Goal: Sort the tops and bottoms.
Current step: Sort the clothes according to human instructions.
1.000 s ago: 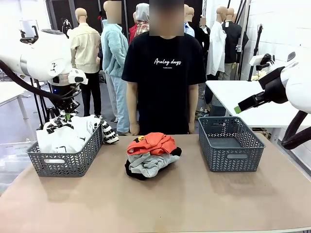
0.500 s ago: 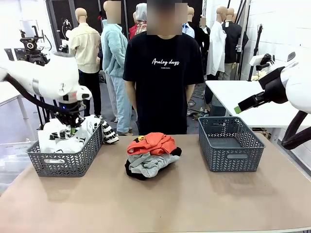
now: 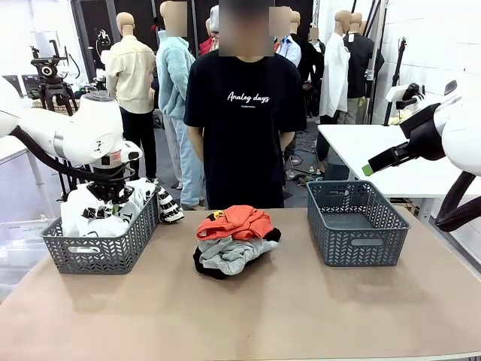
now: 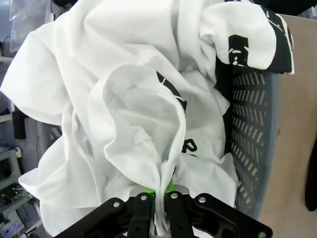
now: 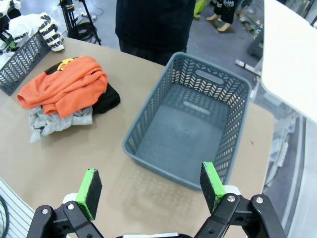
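Left jaws clamped white shirt point(image 4: 138, 114) inside basket point(image 3: 98, 252), frame left; right jaws stood open, upper right; orange shirt point(image 3: 234, 222) lay centre-frame, between arms.

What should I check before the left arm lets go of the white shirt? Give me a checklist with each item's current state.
1. Left claw shut on the white shirt: ok.
2. White shirt above the left basket: ok.
3. Shirt wholly inside the basket: not ok, a printed part hangs over the rim.
4. Right claw open, off the table: ok.
5. Black garment free to pick: not ok, it lies under the orange shirt and grey shirt.
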You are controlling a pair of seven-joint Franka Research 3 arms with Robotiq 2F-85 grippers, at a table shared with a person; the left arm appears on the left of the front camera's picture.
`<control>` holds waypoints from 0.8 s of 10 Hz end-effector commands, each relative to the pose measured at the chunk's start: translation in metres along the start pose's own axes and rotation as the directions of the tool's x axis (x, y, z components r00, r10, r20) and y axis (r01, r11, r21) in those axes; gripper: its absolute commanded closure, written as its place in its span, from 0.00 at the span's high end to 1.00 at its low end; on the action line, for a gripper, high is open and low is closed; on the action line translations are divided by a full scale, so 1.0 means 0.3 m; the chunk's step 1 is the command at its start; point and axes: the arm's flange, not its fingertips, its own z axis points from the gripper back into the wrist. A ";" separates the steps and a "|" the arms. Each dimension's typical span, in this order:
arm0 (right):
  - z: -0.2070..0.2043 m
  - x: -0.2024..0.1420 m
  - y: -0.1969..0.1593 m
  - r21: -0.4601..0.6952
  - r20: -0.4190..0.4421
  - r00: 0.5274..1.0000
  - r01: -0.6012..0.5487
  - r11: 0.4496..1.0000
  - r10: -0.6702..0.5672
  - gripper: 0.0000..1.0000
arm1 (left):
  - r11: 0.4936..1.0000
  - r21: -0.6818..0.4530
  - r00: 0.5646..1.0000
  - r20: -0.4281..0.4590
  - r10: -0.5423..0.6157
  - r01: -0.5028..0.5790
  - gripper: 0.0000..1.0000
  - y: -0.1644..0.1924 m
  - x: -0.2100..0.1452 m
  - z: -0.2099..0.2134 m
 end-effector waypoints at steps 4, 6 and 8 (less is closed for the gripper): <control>-0.007 -0.004 -0.004 0.015 0.001 1.000 0.007 1.000 -0.007 1.00 | 0.999 -0.006 0.999 0.021 0.041 -0.040 0.95 0.052 -0.015 0.065; -0.007 -0.004 -0.004 0.015 0.001 1.000 0.007 1.000 -0.007 1.00 | 0.999 -0.004 0.999 0.019 0.048 -0.048 1.00 0.061 -0.008 0.077; -0.007 -0.004 -0.004 0.015 0.001 1.000 0.007 1.000 -0.007 1.00 | 0.999 -0.023 0.999 0.030 0.045 -0.044 1.00 0.065 -0.004 0.101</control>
